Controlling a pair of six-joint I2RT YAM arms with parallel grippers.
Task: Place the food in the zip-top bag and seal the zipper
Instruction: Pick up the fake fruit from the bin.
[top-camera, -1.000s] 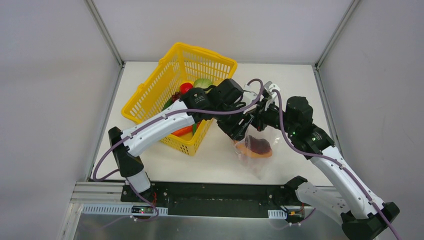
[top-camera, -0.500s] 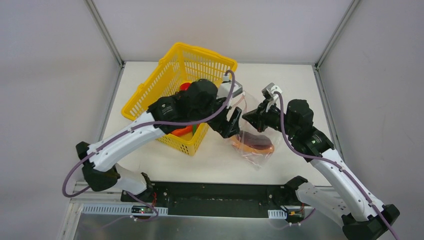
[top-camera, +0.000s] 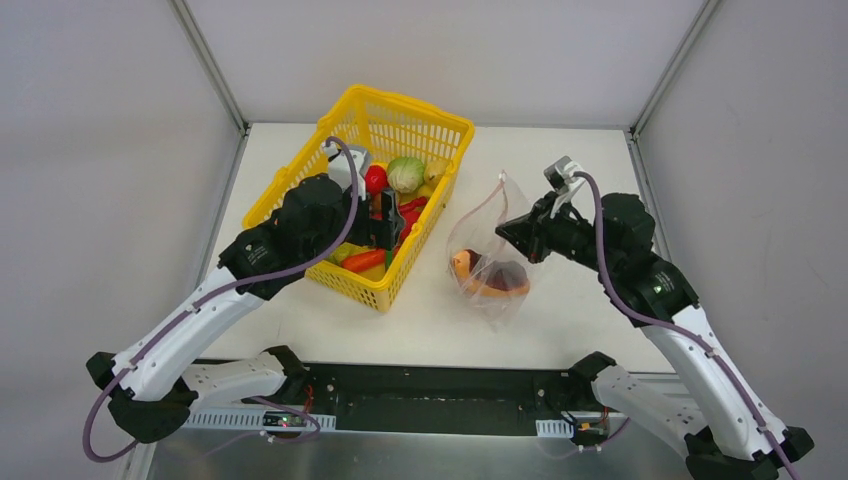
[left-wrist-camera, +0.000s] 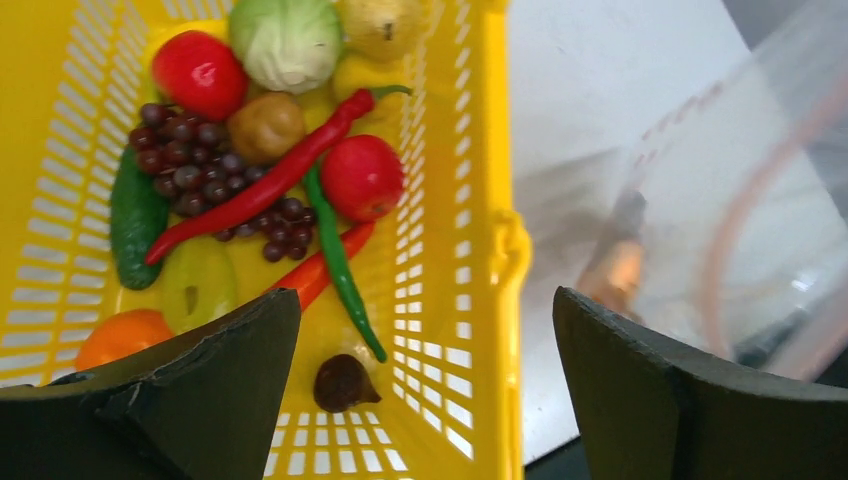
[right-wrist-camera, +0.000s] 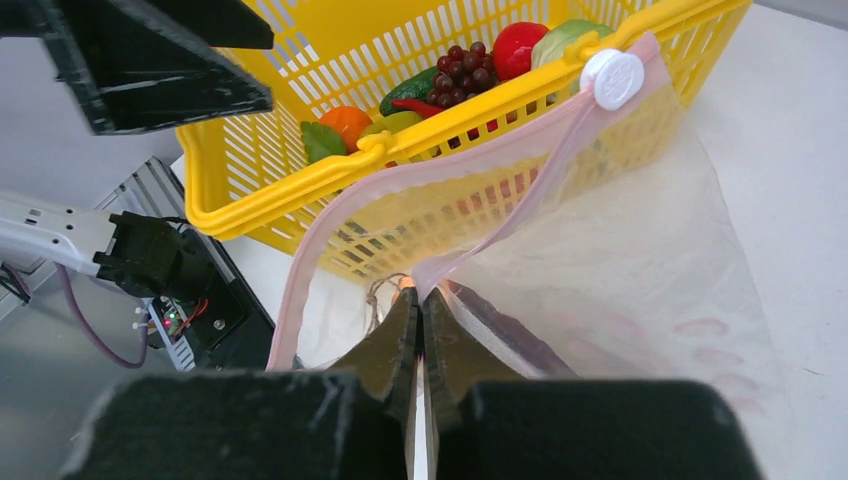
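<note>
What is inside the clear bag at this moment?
The bag holds a dark-red melon slice with an orange rim. The plastic folds and the slice hide the bag's bottom, so anything smaller under them cannot be seen.

From the left wrist, the bag (left-wrist-camera: 700, 190) is a blur cut off at the right edge, its contents an orange smear. From the right wrist, the right gripper (right-wrist-camera: 420, 300) hides most of the melon slice (right-wrist-camera: 505, 335).
</note>
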